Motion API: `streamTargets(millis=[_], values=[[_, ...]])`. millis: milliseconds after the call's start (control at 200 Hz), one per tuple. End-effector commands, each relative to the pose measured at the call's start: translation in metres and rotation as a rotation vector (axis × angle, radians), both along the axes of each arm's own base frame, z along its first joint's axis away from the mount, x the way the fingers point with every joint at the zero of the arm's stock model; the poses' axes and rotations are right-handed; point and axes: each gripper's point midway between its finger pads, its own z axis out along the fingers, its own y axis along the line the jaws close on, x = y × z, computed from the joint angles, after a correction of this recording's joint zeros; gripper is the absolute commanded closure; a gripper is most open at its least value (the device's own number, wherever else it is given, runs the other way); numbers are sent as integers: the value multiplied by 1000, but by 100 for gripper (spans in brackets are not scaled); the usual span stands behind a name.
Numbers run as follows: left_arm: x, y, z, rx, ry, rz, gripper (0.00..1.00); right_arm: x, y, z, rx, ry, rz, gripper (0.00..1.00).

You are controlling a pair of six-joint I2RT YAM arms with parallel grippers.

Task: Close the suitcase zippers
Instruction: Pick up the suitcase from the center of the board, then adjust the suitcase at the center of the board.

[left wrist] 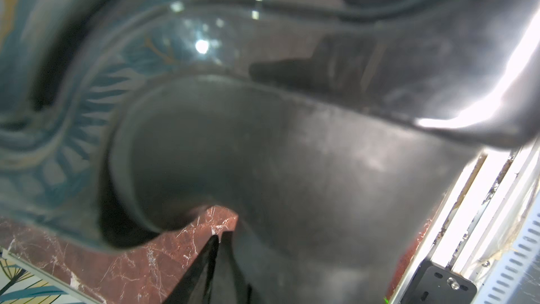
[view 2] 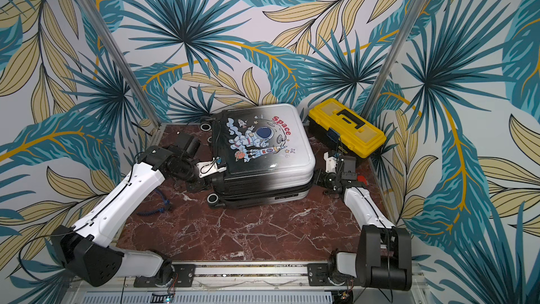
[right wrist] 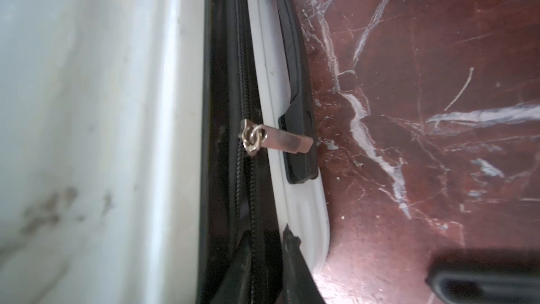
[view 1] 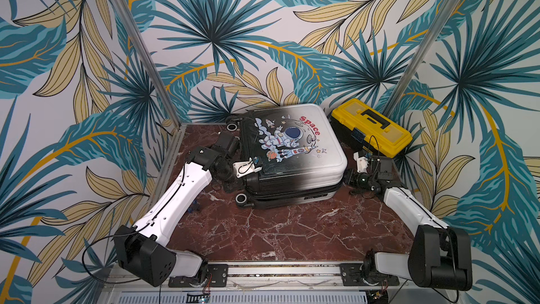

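The suitcase [view 1: 292,141] [view 2: 263,141] lies flat on the marble table, astronaut print up, in both top views. Its black zipper track [right wrist: 241,68] runs along the seam, and a silver pull [right wrist: 280,141] hangs sideways from the slider. My right gripper [right wrist: 266,228] [view 1: 349,178] is at the case's right side near the front corner. Its fingers stand slightly open astride the track, a short way from the pull. My left gripper [view 1: 233,184] presses against the black front-left corner. The left wrist view is blurred and filled by the black shell [left wrist: 292,156], so the jaws are unclear.
A yellow-and-black toolbox [view 1: 374,125] stands at the back right, close behind the right arm. The case's wheels [view 1: 241,199] stick out on the left side. A blue cord [view 2: 162,204] lies by the left arm. The black side handle [right wrist: 292,54] lies next to the track.
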Motion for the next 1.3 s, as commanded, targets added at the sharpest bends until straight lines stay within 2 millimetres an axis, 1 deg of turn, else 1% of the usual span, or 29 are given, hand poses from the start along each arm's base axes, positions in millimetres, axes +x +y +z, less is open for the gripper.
streamTargets(millis=[0,65,115,145,160,215,285,345,456,551,611,691,731,791,866,926,981,1046,1081,1201,1297], values=[[27,-35,39,-212,-112,21,56,-30,66,34,225,-54,245,78],[30,-31,43,-220,-118,30,56,-37,64,25,198,-24,243,76],[32,-28,43,-221,-121,37,56,-42,62,19,171,3,244,72],[33,-27,41,-213,-123,37,56,-43,61,20,160,4,246,68],[33,-27,41,-211,-123,34,56,-48,61,17,157,32,244,67],[34,-26,40,-205,-127,32,56,-52,58,18,123,41,243,63],[35,-25,41,-197,-134,28,56,-58,49,18,53,67,227,59],[36,-23,42,-184,-146,23,56,-65,41,20,-3,91,211,56],[39,-20,44,-166,-164,22,54,-78,35,34,-69,81,213,52],[39,-20,46,-167,-174,17,54,-79,19,46,-158,47,153,47],[39,-20,46,-162,-178,6,54,-72,11,57,-183,-1,108,46],[39,-18,44,-146,-185,-3,54,-60,8,74,-168,-58,71,46],[40,-17,44,-143,-187,-2,54,-55,1,79,-192,-77,43,46],[38,-18,44,-145,-188,-10,54,-46,-16,81,-252,-81,-21,45],[38,-18,44,-145,-188,-13,53,-34,-45,79,-283,-54,-124,44],[37,-19,45,-152,-186,-16,53,-24,-69,75,-269,-41,-211,44],[37,-20,45,-156,-183,-19,53,-15,-78,71,-247,-37,-220,45],[37,-21,46,-161,-184,-23,53,-1,-73,65,-226,-28,-142,45],[38,-21,46,-161,-186,-24,53,5,-72,58,-230,-4,-98,45],[39,-22,50,-163,-196,-31,53,26,-82,38,-232,68,-39,46],[40,-23,55,-168,-208,-32,53,37,-82,20,-200,135,34,48]])
